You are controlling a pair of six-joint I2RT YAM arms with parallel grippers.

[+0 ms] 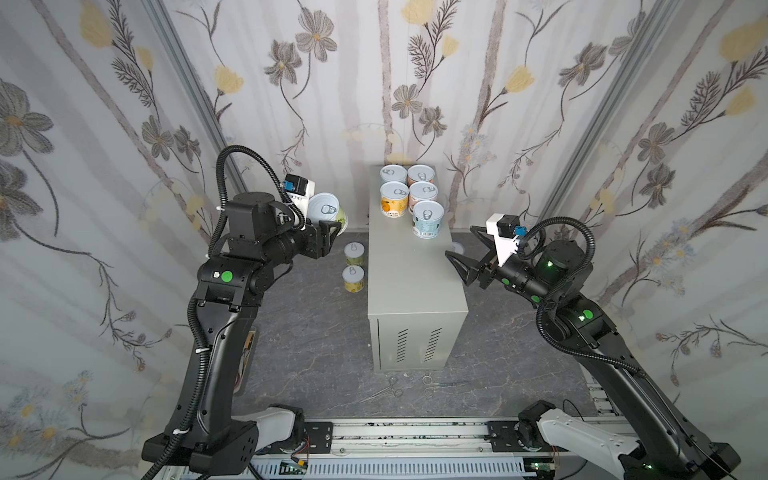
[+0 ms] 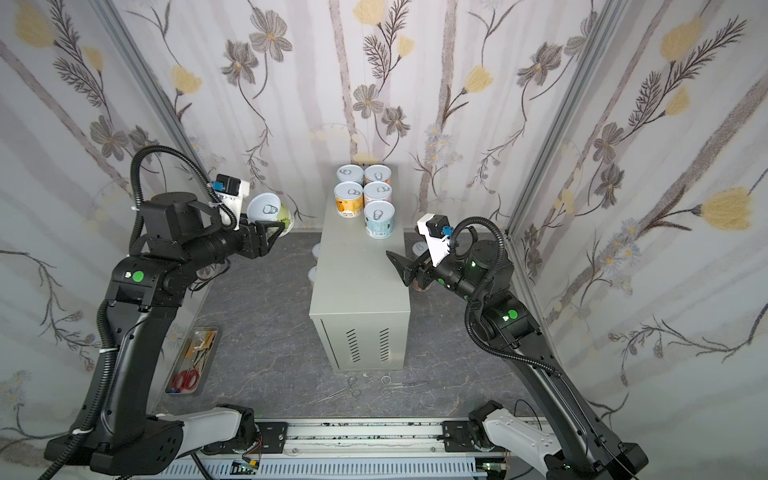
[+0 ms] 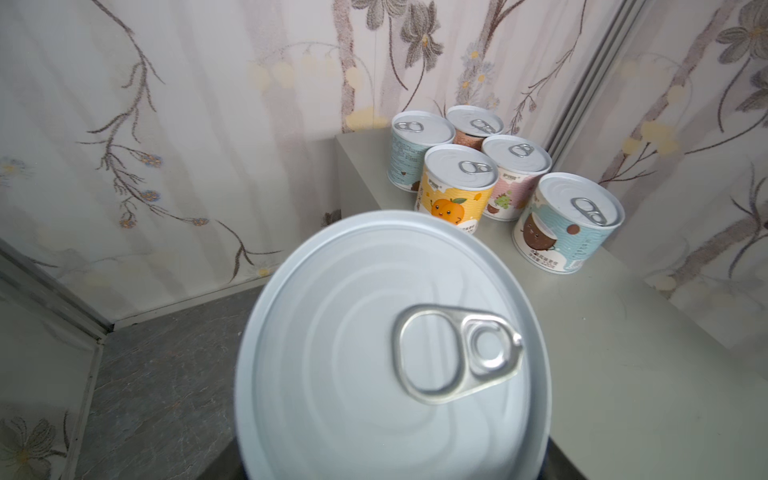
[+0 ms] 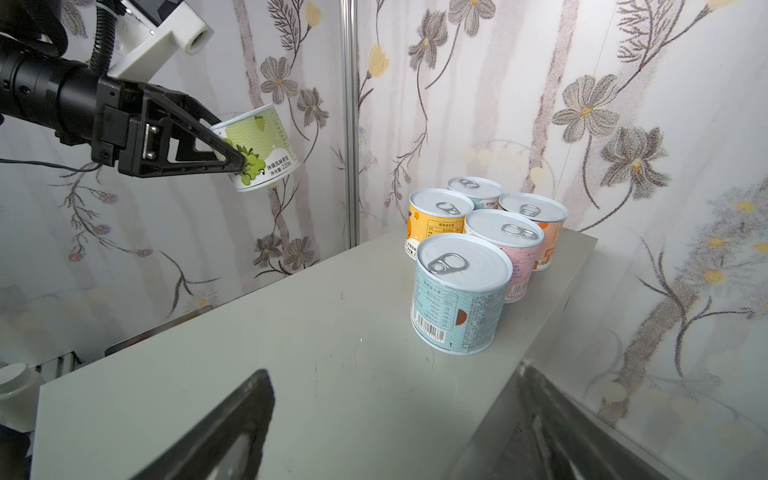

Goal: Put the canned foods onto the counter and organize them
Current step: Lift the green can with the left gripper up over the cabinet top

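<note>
The left gripper (image 1: 332, 226) was clamped on a green grape-label can (image 4: 266, 137). It held the can tilted in the air, off the 10 o'clock corner of the grey cabinet counter (image 1: 399, 266) in a top view. Five cans stood upright in a tight cluster at the counter's 12 o'clock end. The light-blue can (image 1: 427, 219) stood nearest, with an orange can (image 1: 394, 199) at its 10 o'clock. A free slot lay at 9 o'clock of the light-blue can. Two yellow cans (image 1: 354, 254) stood on the dark floor (image 1: 316, 332) at the counter's 9 o'clock. The right gripper (image 1: 467, 249) hovered empty, jaws apart, at the counter's 3 o'clock edge.

The likely risks: the fingertips pinched the paper label, so the tilted can could slip. Set down unlevelled, it could topple. Brought in too close, it could knock the orange or light-blue can out of line.
</note>
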